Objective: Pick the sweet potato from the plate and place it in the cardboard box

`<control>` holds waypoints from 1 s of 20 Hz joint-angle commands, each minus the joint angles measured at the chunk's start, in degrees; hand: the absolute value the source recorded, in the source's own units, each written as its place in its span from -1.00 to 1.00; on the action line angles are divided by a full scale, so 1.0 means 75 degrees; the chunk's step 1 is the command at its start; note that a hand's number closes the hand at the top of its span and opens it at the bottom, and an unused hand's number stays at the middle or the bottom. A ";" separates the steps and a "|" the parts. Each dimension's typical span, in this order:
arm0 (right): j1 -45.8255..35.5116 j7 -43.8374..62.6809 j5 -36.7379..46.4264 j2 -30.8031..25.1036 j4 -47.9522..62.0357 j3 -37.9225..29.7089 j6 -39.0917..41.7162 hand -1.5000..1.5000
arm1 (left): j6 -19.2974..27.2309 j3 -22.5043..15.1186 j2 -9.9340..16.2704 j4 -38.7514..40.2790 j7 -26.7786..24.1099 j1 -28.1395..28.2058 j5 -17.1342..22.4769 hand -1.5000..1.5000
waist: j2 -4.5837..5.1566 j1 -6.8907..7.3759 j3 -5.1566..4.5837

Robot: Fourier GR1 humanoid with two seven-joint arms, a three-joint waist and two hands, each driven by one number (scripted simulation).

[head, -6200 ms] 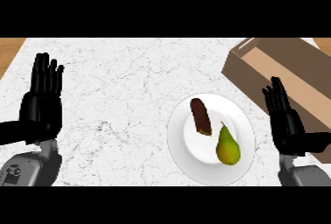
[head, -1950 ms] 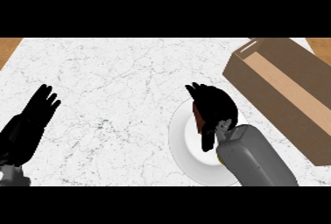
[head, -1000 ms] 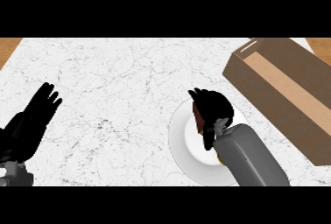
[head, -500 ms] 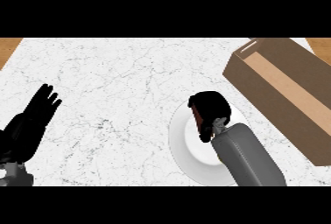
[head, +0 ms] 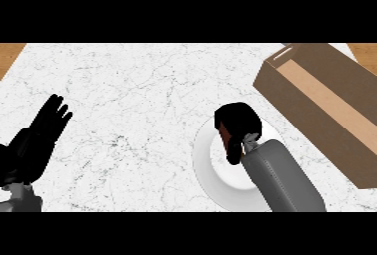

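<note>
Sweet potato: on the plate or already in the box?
On the plate: the sweet potato shows under the curled right hand, apart from the cardboard box.

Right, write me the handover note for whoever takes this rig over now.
Right hand: over the white plate, fingers curled round the sweet potato, of which only a brown strip shows.
Left hand: open, resting at the view's left edge, holding nothing.
Cardboard box: at the right of the counter, apart from the plate, open side up.
Done: hand closed on the sweet potato, above the plate.
Left: carry it right to the box and release it inside.
The forearm hides part of the plate, so anything else on it cannot be seen.
</note>
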 commanded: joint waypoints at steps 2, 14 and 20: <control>-0.0017 -0.0053 -0.0111 -0.0076 -0.0015 -0.0592 0.0067 1.00 | -0.0019 0.0095 -0.0021 0.0122 -0.0052 -0.0118 0.0020 0.00 | 0.0023 -0.0015 0.0008; 0.0255 0.1639 0.0186 0.0271 -0.2138 -0.0206 0.0072 1.00 | 0.0067 0.0135 0.0048 0.0084 0.0326 -0.0387 -0.0075 0.00 | 0.0007 -0.0081 0.0007; -0.0181 0.2028 0.0243 0.0350 -0.3937 -0.0185 0.0413 1.00 | -0.0174 0.0116 -0.0120 -0.0333 -0.0016 0.0490 0.0014 0.00 | -0.0013 -0.0021 0.0006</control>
